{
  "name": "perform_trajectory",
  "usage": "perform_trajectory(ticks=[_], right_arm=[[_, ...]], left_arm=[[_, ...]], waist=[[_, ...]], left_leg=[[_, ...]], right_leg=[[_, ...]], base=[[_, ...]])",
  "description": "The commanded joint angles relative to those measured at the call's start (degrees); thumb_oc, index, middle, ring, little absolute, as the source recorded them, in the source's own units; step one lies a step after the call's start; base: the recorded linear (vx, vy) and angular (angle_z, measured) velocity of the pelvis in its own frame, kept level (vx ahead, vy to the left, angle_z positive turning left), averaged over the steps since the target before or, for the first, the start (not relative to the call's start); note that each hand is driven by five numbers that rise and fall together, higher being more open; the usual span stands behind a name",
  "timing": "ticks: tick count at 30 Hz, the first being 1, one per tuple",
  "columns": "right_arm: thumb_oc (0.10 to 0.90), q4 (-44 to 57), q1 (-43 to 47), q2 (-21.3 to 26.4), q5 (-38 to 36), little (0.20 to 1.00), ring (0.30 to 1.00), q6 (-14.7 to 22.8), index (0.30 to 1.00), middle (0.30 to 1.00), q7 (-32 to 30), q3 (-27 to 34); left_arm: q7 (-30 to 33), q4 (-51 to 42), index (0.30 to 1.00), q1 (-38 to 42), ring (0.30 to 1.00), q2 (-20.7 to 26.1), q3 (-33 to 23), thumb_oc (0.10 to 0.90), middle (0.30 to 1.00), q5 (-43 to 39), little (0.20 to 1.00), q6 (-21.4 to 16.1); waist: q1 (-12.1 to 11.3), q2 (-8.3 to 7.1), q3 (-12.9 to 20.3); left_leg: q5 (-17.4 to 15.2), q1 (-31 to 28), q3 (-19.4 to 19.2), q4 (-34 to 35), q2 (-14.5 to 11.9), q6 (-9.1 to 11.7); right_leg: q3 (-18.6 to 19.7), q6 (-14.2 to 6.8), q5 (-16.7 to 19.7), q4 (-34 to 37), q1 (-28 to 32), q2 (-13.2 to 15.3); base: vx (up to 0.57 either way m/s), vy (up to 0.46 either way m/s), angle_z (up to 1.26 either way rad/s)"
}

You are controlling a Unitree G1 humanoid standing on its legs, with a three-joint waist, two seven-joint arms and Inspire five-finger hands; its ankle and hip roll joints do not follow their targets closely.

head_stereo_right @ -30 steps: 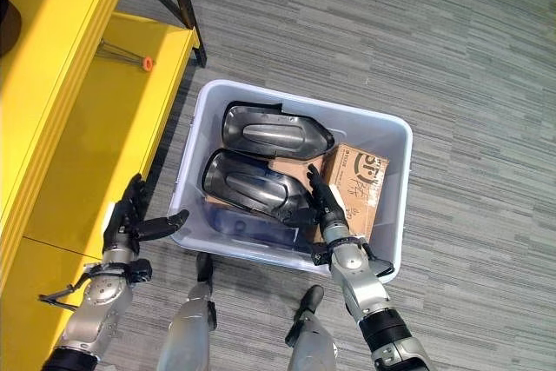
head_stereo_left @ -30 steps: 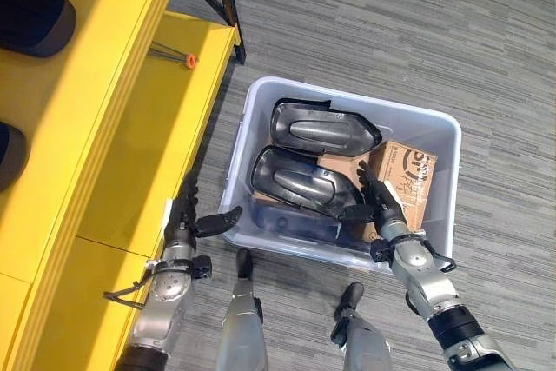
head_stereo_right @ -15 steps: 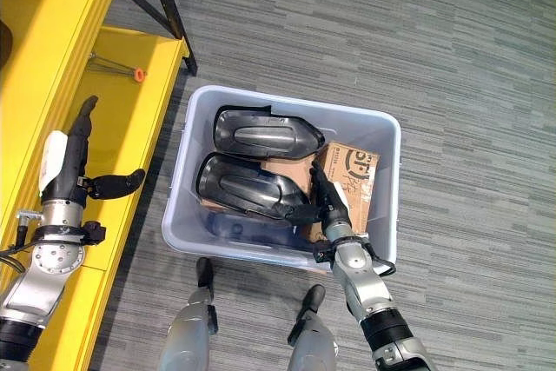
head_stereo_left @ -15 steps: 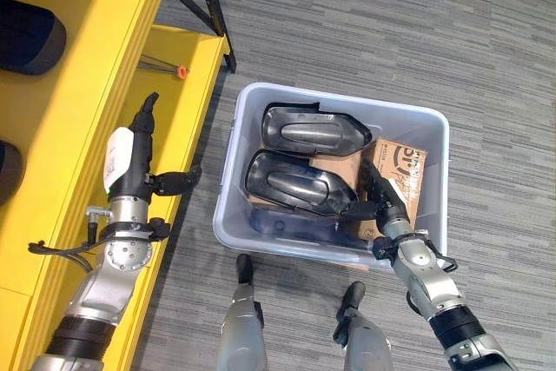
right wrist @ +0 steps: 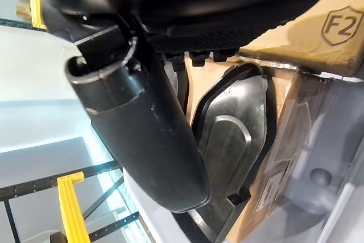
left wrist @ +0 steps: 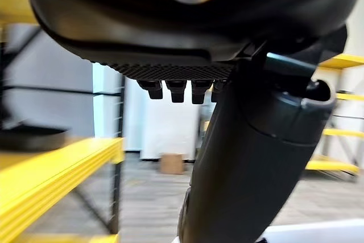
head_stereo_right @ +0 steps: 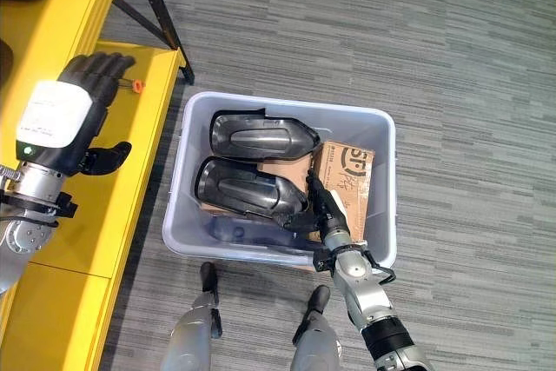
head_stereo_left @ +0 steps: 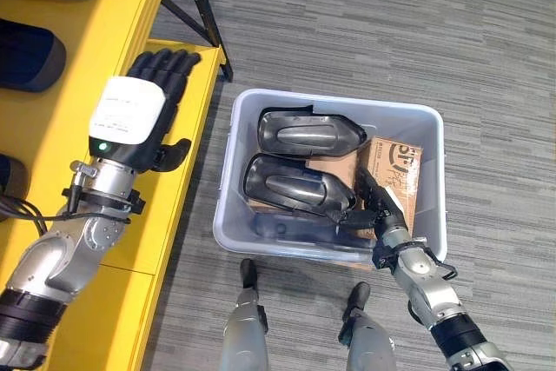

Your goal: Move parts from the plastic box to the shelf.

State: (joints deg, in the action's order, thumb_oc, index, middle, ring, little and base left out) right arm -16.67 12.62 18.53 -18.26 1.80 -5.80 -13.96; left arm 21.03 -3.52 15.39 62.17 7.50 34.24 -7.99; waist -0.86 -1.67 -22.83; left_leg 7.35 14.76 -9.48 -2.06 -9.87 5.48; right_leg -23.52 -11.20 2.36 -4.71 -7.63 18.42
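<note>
- Right hand [head_stereo_left: 387, 215] is down inside the box, fingers roughly straight and relaxed, tips resting at the near end of the lower black part [head_stereo_left: 295, 185]. Thumb sits close to the part's edge, but nothing looks curled round or pinched yet, so no real hold.
- Right wrist view: thumb runs alongside the part's [right wrist: 230, 140] rim, w/ a cardboard carton [right wrist: 307, 21] on the other side of the hand.
- Left hand [head_stereo_left: 139, 115] is raised over the yellow shelf [head_stereo_left: 61, 119], fingers spread and straight, holding nothing.
- Parts: two black shells lie in the grey plastic box [head_stereo_left: 339, 254] on the carpet. The upper one [head_stereo_left: 308, 133] is at the far side, the lower one nearer the robot; their edges look to be touching or just overlapping. The carton [head_stereo_left: 393, 175] is wedged beside them on the right.
- More dark items [head_stereo_left: 35, 54] sit on the shelf at the view's left edge, prob. parts too; can't tell for sure.
- Risks, as I judge them:
  - Shell is smooth and curved, so a shallow pinch on the rim could slip or let it swing.
  - Lifting the lower part may drag the upper one, since the two meet.
  - Fingers could snag the carton's edge, tight gap there.
  - One-handed lift from the end means a long overhang; part may tip against the box wall.
</note>
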Motion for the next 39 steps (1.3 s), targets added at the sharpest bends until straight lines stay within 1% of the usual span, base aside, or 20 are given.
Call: perform_trajectory(ticks=[1, 6, 8, 9, 11, 14, 15, 17, 18, 19, 20, 21, 22, 24, 25, 26, 27, 28, 29, 39], right_arm=[[0.900, 3.46, 0.36, 1.40, -1.47, 1.000, 1.000, 6.14, 1.000, 1.000, 0.87, -0.62], [0.900, 3.93, -0.52, 1.70, -1.47, 1.000, 1.000, 6.34, 1.000, 1.000, 1.10, -0.84], [0.900, 4.27, -0.96, 2.05, -1.39, 1.000, 1.000, 6.47, 1.000, 1.000, 1.28, -1.16], [0.900, 4.28, -1.01, 1.99, -1.39, 1.000, 1.000, 6.47, 1.000, 1.000, 1.27, -1.04], [0.900, 4.69, -1.39, 2.50, -1.17, 1.000, 1.000, 6.58, 1.000, 1.000, 1.51, -1.61], [0.900, 5.08, -1.99, 3.15, -0.96, 1.000, 1.000, 6.78, 1.000, 1.000, 1.60, -1.61], [0.900, 5.08, -2.03, 3.07, -0.96, 1.000, 1.000, 6.78, 1.000, 1.000, 1.59, -1.50], [0.900, 5.24, -2.30, 3.76, -0.79, 1.000, 1.000, 6.90, 1.000, 1.000, 1.58, -1.66], [0.900, 5.25, -2.34, 3.65, -0.79, 1.000, 1.000, 6.89, 1.000, 1.000, 1.57, -1.53], [0.900, 5.14, -2.47, 4.15, -0.94, 1.000, 1.000, 7.03, 1.000, 1.000, 1.50, -1.56], [0.900, 5.12, -2.48, 4.04, -0.95, 1.000, 1.000, 7.04, 1.000, 1.000, 1.49, -1.44], [0.900, 5.03, -2.43, 4.62, -1.11, 1.000, 1.000, 7.22, 1.000, 1.000, 1.44, -1.37], [0.900, 5.04, -2.47, 4.53, -1.14, 1.000, 1.000, 7.26, 1.000, 1.000, 1.44, -1.25], [0.900, 5.02, -2.49, 5.12, -1.20, 1.000, 1.000, 7.62, 1.000, 1.000, 1.28, -1.31], [0.900, 5.04, -2.53, 5.04, -1.21, 1.000, 1.000, 7.65, 1.000, 1.000, 1.26, -1.20], [0.900, 5.08, -2.66, 5.25, -1.25, 1.000, 1.000, 7.83, 1.000, 1.000, 1.25, -1.08], [0.900, 5.22, -2.62, 5.38, -1.20, 1.000, 1.000, 8.00, 1.000, 1.000, 1.12, -0.96], [0.900, 5.25, -2.66, 5.33, -1.20, 1.000, 1.000, 8.02, 1.000, 1.000, 1.10, -0.88], [0.900, 5.72, -2.55, 5.79, -1.11, 1.000, 1.000, 8.27, 1.000, 1.000, 1.07, -0.69], [0.900, 7.14, -2.96, 6.93, -1.75, 1.000, 1.000, 9.67, 1.000, 1.000, 0.40, 0.72]], left_arm=[[3.88, -2.94, 1.000, 9.01, 1.000, 5.50, -0.67, 0.900, 1.000, 6.01, 1.000, -0.83], [3.33, -3.61, 1.000, 13.11, 1.000, 8.72, 3.64, 0.900, 1.000, 10.19, 1.000, -0.93], [2.97, -3.80, 1.000, 16.67, 1.000, 10.66, 7.63, 0.900, 1.000, 12.51, 1.000, -1.30], [3.01, -3.64, 1.000, 17.16, 1.000, 10.66, 8.12, 0.900, 1.000, 12.52, 1.000, -1.29], [2.61, -2.83, 1.000, 21.36, 1.000, 11.98, 12.88, 0.900, 1.000, 14.62, 1.000, -1.33], [2.08, -1.93, 1.000, 25.79, 1.000, 13.95, 17.89, 0.900, 1.000, 16.91, 1.000, -1.15], [2.12, -1.75, 1.000, 26.35, 1.000, 13.92, 18.46, 0.900, 1.000, 16.91, 1.000, -1.13], [1.42, -0.29, 1.000, 31.21, 1.000, 15.94, 24.22, 0.900, 1.000, 18.58, 1.000, -1.54], [1.46, -0.11, 1.000, 31.90, 1.000, 15.91, 24.91, 0.900, 1.000, 18.54, 1.000, -1.52], [0.90, 1.10, 1.000, 34.77, 1.000, 16.86, 28.67, 0.900, 1.000, 19.06, 1.000, -1.75], [0.98, 1.34, 1.000, 35.53, 1.000, 16.79, 29.43, 0.900, 1.000, 19.03, 1.000, -1.73], [0.45, 2.58, 1.000, 38.06, 1.000, 17.43, 32.72, 0.900, 1.000, 19.27, 1.000, -1.94], [0.55, 2.87, 1.000, 38.88, 1.000, 17.32, 33.53, 0.900, 1.000, 19.24, 1.000, -1.92], [0.09, 4.89, 1.000, 42.31, 1.000, 17.75, 38.07, 0.900, 1.000, 19.84, 1.000, -2.11], [0.18, 5.15, 1.000, 43.03, 1.000, 17.61, 38.79, 0.900, 1.000, 19.80, 1.000, -2.09], [-0.24, 6.05, 1.000, 44.23, 1.000, 17.59, 41.07, 0.900, 1.000, 20.18, 1.000, -2.47], [-0.47, 6.68, 1.000, 45.12, 1.000, 17.47, 42.42, 0.900, 1.000, 20.50, 1.000, -2.50], [-0.40, 6.86, 1.000, 45.59, 1.000, 17.35, 42.88, 0.900, 1.000, 20.50, 1.000, -2.48], [-0.79, 8.51, 1.000, 46.27, 1.000, 17.23, 44.39, 0.900, 1.000, 21.13, 1.000, -2.33], [-1.03, 17.40, 1.000, 48.00, 1.000, 15.51, 50.49, 0.900, 1.000, 23.76, 1.000, -1.38]], waist=[[1.49, 0.65, 2.30], [2.22, 0.98, 2.43], [2.80, 1.29, 2.42], [2.67, 1.25, 2.43], [3.37, 1.58, 2.37], [3.84, 2.06, 2.23], [3.71, 2.00, 2.25], [4.37, 2.41, 2.19], [4.22, 2.33, 2.20], [4.71, 2.71, 1.95], [4.57, 2.64, 1.95], [4.99, 3.09, 2.01], [4.87, 2.91, 1.67], [5.35, 3.36, 1.65], [5.24, 3.19, 1.35], [5.53, 3.43, 1.49], [5.64, 3.45, 1.38], [5.57, 3.30, 1.08], [5.94, 3.53, 1.04], [7.20, 3.50, -0.35]], left_leg=[[-5.60, -3.71, -1.64, -1.64, -1.72, 0.77], [-5.48, -3.76, -1.99, -1.58, -1.66, 0.84], [-5.47, -3.82, -2.26, -1.55, -1.56, 0.86], [-5.46, -3.81, -2.26, -1.55, -1.56, 0.85], [-5.37, -3.76, -2.48, -1.47, -1.47, 0.91], [-5.19, -3.56, -2.75, -1.47, -1.46, 0.94], [-5.19, -3.53, -2.75, -1.48, -1.46, 0.93], [-5.07, -3.31, -3.03, -1.63, -1.52, 1.03], [-5.07, -3.29, -3.03, -1.62, -1.52, 1.03], [-5.00, -3.13, -3.19, -1.78, -1.56, 1.07], [-5.00, -3.10, -3.17, -1.81, -1.57, 1.07], [-6.04, -3.44, -2.56, -1.96, -1.61, 1.49], [-5.11, -2.92, -3.27, -2.23, -1.62, 1.09], [-6.16, -3.25, -2.76, -2.44, -1.64, 1.51], [-5.20, -2.71, -3.49, -2.68, -1.65, 1.09], [-6.25, -3.09, -2.94, -2.71, -1.61, 1.52], [-6.30, -2.91, -3.04, -2.95, -1.59, 1.50], [-5.35, -2.36, -3.77, -3.21, -1.61, 1.07], [-6.56, -2.73, -3.33, -3.45, -1.58, 1.56], [-6.94, -1.07, -4.42, -5.17, -1.72, 1.72]], right_leg=[[3.29, 0.76, -0.31, -1.17, -2.57, -0.66], [3.79, 0.65, -0.21, -1.16, -2.89, -0.70], [4.34, 0.63, -0.17, -1.24, -3.29, -0.77], [4.34, 0.63, -0.18, -1.25, -3.30, -0.76], [4.80, 0.53, -0.07, -1.24, -3.77, -0.80], [5.28, 0.54, 0.04, -1.30, -4.31, -0.82], [5.29, 0.54, 0.04, -1.32, -4.34, -0.82], [5.67, 0.50, 0.11, -1.22, -4.71, -0.86], [5.66, 0.50, 0.12, -1.21, -4.72, -0.86], [5.89, 0.49, 0.18, -1.36, -5.00, -0.90], [5.88, 0.50, 0.17, -1.39, -5.03, -0.90], [6.85, -0.01, -0.80, -1.61, -4.87, -1.07], [6.17, 0.54, 0.03, -1.71, -5.29, -0.91], [7.27, 0.11, -0.90, -2.09, -5.45, -1.07], [6.62, 0.66, -0.03, -2.18, -5.92, -0.90], [7.55, 0.12, -0.88, -2.25, -5.79, -1.03], [7.73, 0.14, -0.87, -2.41, -6.03, -1.03], [7.09, 0.69, 0.01, -2.49, -6.49, -0.86], [8.03, 0.07, -0.96, -2.66, -6.48, -1.09], [9.49, 0.08, -0.64, -3.36, -9.03, -1.30]], base=[[0.00, 0.000, 0.00], [0.00, 0.004, -0.03], [0.00, 0.017, -0.04], [0.00, 0.009, -0.05], [0.00, 0.009, -0.08], [-0.01, 0.014, -0.17], [-0.01, 0.010, -0.12], [-0.01, 0.005, -0.05], [-0.01, 0.015, -0.04], [-0.01, 0.008, -0.06], [0.06, 0.010, -0.10], [-0.01, -0.001, -0.11], [0.06, 0.006, -0.10], [-0.02, 0.012, -0.06], [-0.01, 0.014, -0.04], [-0.01, 0.008, -0.04], [-0.01, 0.008, -0.04], [-0.01, 0.013, -0.07], [-0.01, 0.011, -0.08], [-0.01, 0.009, -0.08]])
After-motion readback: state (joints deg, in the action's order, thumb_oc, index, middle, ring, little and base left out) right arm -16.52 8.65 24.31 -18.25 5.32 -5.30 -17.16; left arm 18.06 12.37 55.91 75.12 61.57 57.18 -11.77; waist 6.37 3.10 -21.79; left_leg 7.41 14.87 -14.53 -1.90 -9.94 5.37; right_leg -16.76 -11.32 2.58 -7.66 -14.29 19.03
